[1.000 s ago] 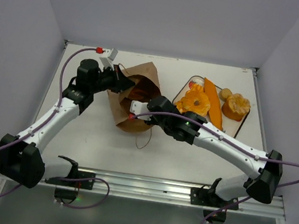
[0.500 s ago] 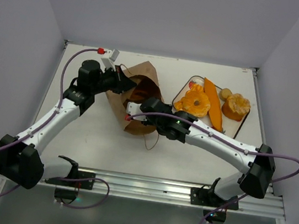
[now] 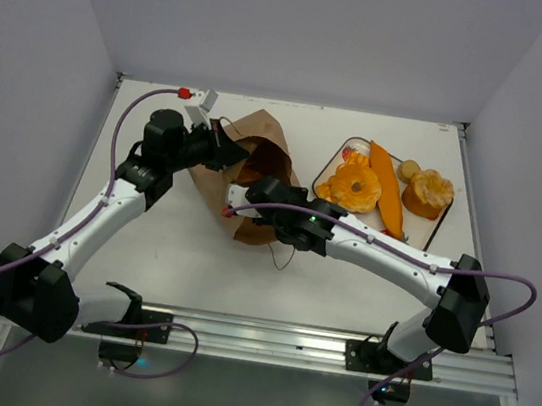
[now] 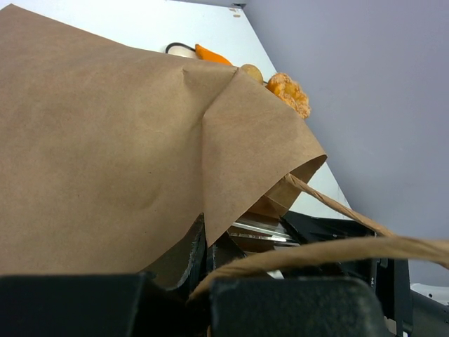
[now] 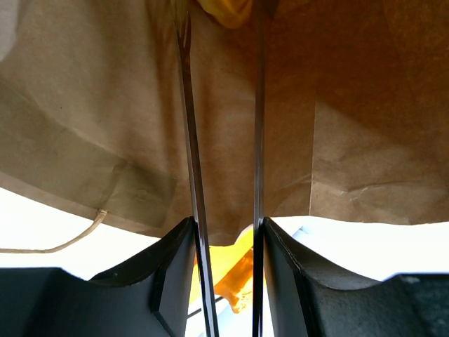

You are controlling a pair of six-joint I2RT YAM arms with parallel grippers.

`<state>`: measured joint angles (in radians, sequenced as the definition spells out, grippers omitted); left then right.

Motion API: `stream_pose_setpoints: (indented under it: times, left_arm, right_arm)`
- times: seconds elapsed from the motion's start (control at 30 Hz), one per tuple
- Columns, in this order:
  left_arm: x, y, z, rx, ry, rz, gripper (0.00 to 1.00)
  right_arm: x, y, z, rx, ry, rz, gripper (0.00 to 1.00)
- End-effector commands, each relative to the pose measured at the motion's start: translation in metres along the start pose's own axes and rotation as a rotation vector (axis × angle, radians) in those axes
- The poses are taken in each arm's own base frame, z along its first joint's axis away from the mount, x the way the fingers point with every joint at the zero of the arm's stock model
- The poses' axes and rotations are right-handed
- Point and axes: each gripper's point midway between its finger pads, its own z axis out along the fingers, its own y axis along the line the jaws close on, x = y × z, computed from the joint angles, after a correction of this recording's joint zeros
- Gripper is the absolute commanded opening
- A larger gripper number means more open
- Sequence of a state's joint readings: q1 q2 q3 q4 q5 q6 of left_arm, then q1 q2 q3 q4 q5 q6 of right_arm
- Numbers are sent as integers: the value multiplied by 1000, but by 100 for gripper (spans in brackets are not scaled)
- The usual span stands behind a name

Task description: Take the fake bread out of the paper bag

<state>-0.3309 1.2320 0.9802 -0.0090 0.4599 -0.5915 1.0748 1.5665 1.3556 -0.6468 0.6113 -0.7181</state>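
Note:
The brown paper bag (image 3: 258, 151) lies on the table, its mouth held up by my left gripper (image 3: 220, 148), which is shut on the bag's edge (image 4: 210, 210) next to a string handle. My right gripper (image 3: 264, 192) is at the bag's mouth, part open around metal tongs (image 5: 193, 140) whose two blades reach into the bag (image 5: 351, 105). A yellow bread piece (image 5: 226, 10) shows at the tongs' tips. Another orange piece (image 5: 235, 274) shows between my right fingers. The ring loaf (image 3: 354, 186), baguette (image 3: 385, 184), braided piece (image 3: 427, 192) and a small roll (image 3: 410, 168) lie outside the bag.
The breads outside the bag lie on a tray (image 3: 436, 231) at the back right. The bag's string handle (image 3: 279, 255) trails on the table near my right arm. Side walls close in the table left and right.
My right arm has moved left and pushed the tongs deeper into the bag. The bag's lower end has shifted slightly. The left arm has barely moved.

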Motion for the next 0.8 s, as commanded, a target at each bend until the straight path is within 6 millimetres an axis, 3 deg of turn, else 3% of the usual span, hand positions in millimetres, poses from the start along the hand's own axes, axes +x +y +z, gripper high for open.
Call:
stream_pose_setpoints:
  times: [0.0, 0.77]
  left_arm:
    - [-18, -28, -7, 79, -55, 19, 1]
    - [-13, -40, -6, 134, -39, -4, 1]
  right_arm:
    - [-12, -26, -6, 98, -10, 37, 45]
    - [-29, -19, 10, 121, 29, 8, 46]
